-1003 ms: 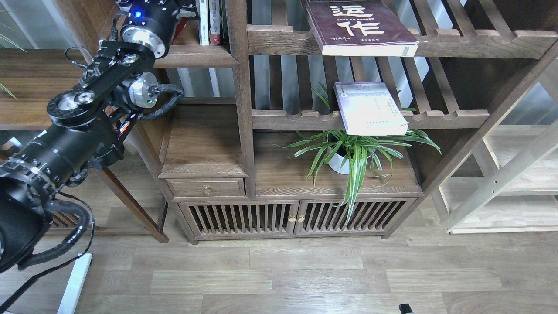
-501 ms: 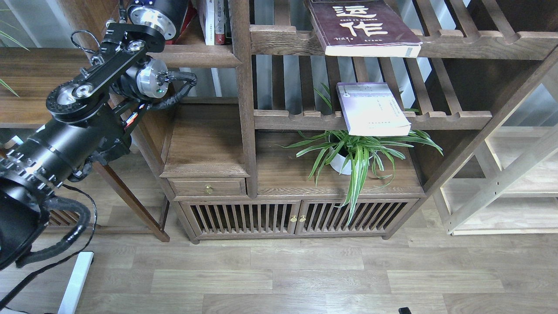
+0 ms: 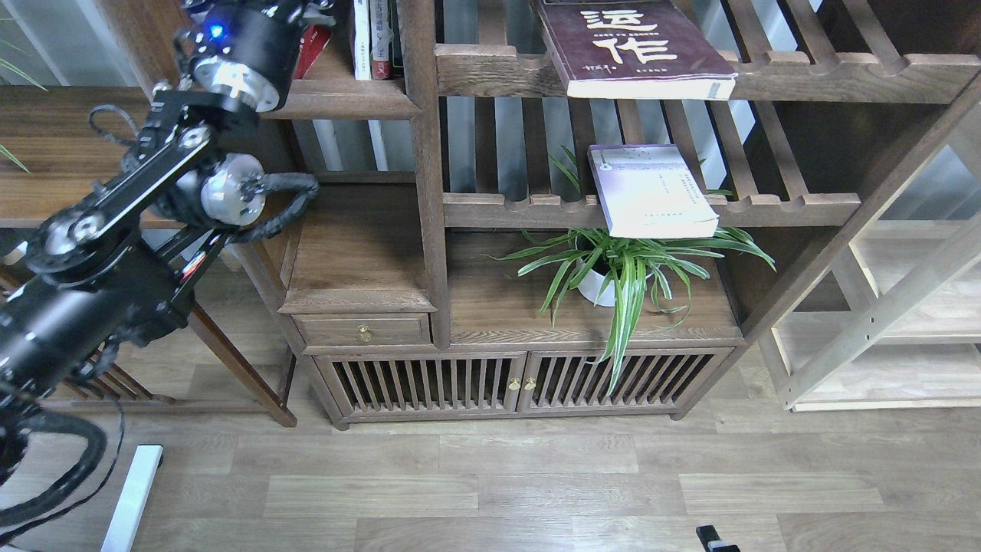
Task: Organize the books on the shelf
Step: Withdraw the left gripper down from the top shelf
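Your left arm (image 3: pixel 138 192) has swung back leftward at the shelf (image 3: pixel 345 96) beside the red book (image 3: pixel 313 47); you cannot tell its fingers' state.

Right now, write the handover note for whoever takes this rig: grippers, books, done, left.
Left arm reaches up to the solid shelf at upper left; its gripper runs out of the frame's top, so its state is hidden. Right gripper: only a small tip shows at the bottom edge, state unclear.
A red book shows beside the left arm on that shelf, next to thin upright books.
Maroon book lies flat on the top slatted rack, overhanging the rail.
Lavender book lies flat on the lower slatted rack, above the potted plant.
Left: maroon and lavender books are not yet on the solid shelf.
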